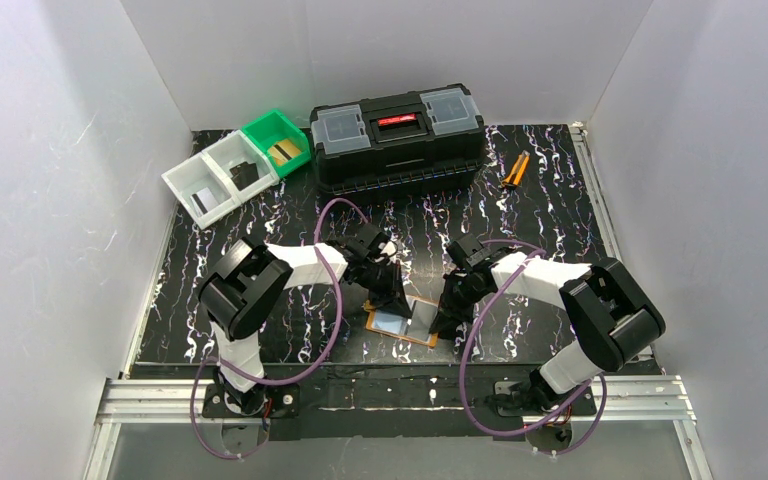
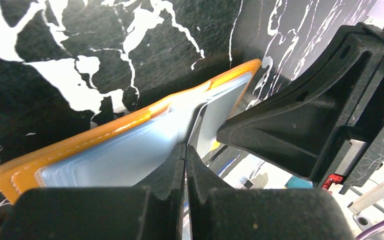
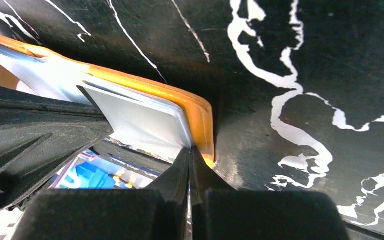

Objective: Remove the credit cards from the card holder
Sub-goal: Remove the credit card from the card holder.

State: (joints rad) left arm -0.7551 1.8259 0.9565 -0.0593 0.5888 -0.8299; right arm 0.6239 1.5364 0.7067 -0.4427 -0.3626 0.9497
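Near the front edge of the tabletop (image 1: 560,230), between the two arms, the card holder (image 1: 407,326) is laid open with its clear pockets turned up. The left fingers (image 2: 165,170) are pressed together, their tips set against a bluish pocket leaf; whether the leaf is pinched cannot be told. The right fingers (image 3: 175,175) are likewise pressed together, tips touching the holder's orange corner. Bare tabletop is left beyond the holder. Farther back, dark cards (image 1: 243,172) are seen in the white bins (image 1: 182,180) and a gold card (image 1: 282,152) in the green bin (image 1: 260,128), beside a black toolbox (image 1: 397,150) whose red label is too small to be read. Pliers (image 1: 513,172) are laid far right.
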